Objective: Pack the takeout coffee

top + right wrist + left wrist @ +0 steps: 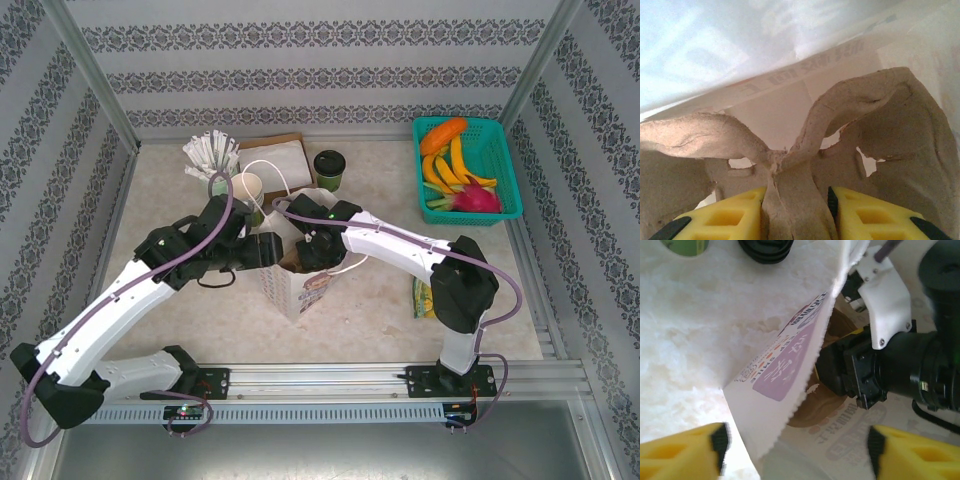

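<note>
The takeout coffee [329,168], a dark green cup with a black lid, stands at the back of the table behind the white paper bag [300,285]. My right gripper [306,252] reaches down into the bag. In the right wrist view it [796,215] is part open around the middle rib of a brown pulp cup carrier [855,105] inside the bag. My left gripper [268,250] is at the bag's left side. In the left wrist view it [795,450] is open, its yellow fingers [685,450] set wide to either side of the bag's serrated edge [805,365].
A teal basket [505,150] of fruit sits at the back right. A pale green cup of white sticks [215,160], a stack of cream cups [247,188] and a brown box of napkins [285,158] stand behind the bag. A small packet [423,298] lies by the right arm.
</note>
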`<action>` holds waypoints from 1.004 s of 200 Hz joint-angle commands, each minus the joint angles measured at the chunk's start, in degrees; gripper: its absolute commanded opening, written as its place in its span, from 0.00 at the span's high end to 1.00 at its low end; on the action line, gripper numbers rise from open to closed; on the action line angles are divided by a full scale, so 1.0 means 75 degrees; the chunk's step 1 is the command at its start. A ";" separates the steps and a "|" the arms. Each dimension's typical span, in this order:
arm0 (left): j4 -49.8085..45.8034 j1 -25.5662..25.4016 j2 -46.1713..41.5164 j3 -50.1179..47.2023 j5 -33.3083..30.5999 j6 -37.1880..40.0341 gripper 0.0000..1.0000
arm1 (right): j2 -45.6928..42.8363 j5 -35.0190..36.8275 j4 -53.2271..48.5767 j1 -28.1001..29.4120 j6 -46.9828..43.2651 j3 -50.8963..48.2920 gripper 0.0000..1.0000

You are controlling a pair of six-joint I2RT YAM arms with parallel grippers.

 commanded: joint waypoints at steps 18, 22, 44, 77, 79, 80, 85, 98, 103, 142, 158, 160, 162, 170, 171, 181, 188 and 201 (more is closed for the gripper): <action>-0.0048 0.0255 -0.0150 -0.0046 -0.0080 -0.0105 0.62 | -0.0395 0.0048 0.0104 0.0051 -0.0755 -0.0254 0.64; -0.0027 0.0284 -0.0176 -0.0061 -0.0092 -0.0097 0.66 | -0.0407 0.0031 0.0074 0.0056 -0.0857 -0.0248 0.64; 0.0058 0.0458 -0.0238 -0.0085 -0.0125 0.0061 0.83 | -0.0379 -0.0001 -0.0159 0.0074 -0.1420 -0.0153 0.64; -0.0034 0.0678 -0.0076 0.0070 -0.0117 0.0393 0.89 | -0.0157 -0.0110 -0.0579 0.0062 -0.1715 0.0086 0.64; -0.0041 0.0689 -0.0056 0.0087 -0.0117 0.0406 0.88 | -0.0128 -0.0107 -0.0604 0.0071 -0.1703 0.0103 0.64; -0.0044 0.0690 -0.0053 0.0092 -0.0117 0.0408 0.88 | -0.0116 -0.0100 -0.0616 0.0067 -0.1693 0.0112 0.64; -0.0058 0.0703 -0.0032 0.0125 -0.0108 0.0449 0.85 | -0.0062 -0.0111 -0.0659 0.0065 -0.1668 0.0149 0.63; -0.0045 0.0739 0.0008 0.0169 -0.0058 0.0521 0.80 | 0.0019 -0.0058 -0.0666 0.0074 -0.1489 0.0219 0.61; -0.0015 0.0739 0.0011 0.0156 -0.0027 0.0536 0.78 | 0.0035 -0.0024 -0.0653 0.0065 -0.1373 0.0245 0.60; 0.0022 0.0786 0.0027 0.0155 0.0047 0.0643 0.73 | 0.0056 -0.0330 -0.0721 0.0084 -0.1105 0.0675 0.40; -0.0003 0.0813 0.0040 0.0212 0.0071 0.0715 0.73 | -0.0112 -0.0492 -0.0722 0.0075 -0.1289 0.0752 0.32; -0.0010 0.0822 0.0040 0.0213 0.0074 0.0724 0.73 | -0.0137 -0.0492 -0.0722 0.0074 -0.1313 0.0762 0.31; -0.0026 0.0830 0.0034 0.0222 0.0069 0.0735 0.73 | -0.0176 -0.0501 -0.0727 0.0074 -0.1333 0.0773 0.30; -0.0035 0.0847 0.0044 0.0238 0.0048 0.0767 0.73 | -0.0295 -0.0586 -0.0722 0.0074 -0.1477 0.0805 0.27; -0.0041 0.0852 0.0050 0.0237 0.0048 0.0770 0.73 | -0.0310 -0.0598 -0.0722 0.0074 -0.1499 0.0809 0.27; -0.0047 0.0876 0.0054 0.0237 0.0036 0.0807 0.73 | -0.0453 -0.0687 -0.0722 0.0064 -0.1676 0.0828 0.21; -0.0037 0.0891 0.0056 0.0229 0.0024 0.0837 0.74 | -0.0534 -0.0728 -0.0713 0.0056 -0.1794 0.0835 0.16; -0.0026 0.0937 0.0101 0.0234 0.0024 0.0883 0.76 | -0.0638 -0.0774 -0.0710 0.0033 -0.2004 0.0821 0.02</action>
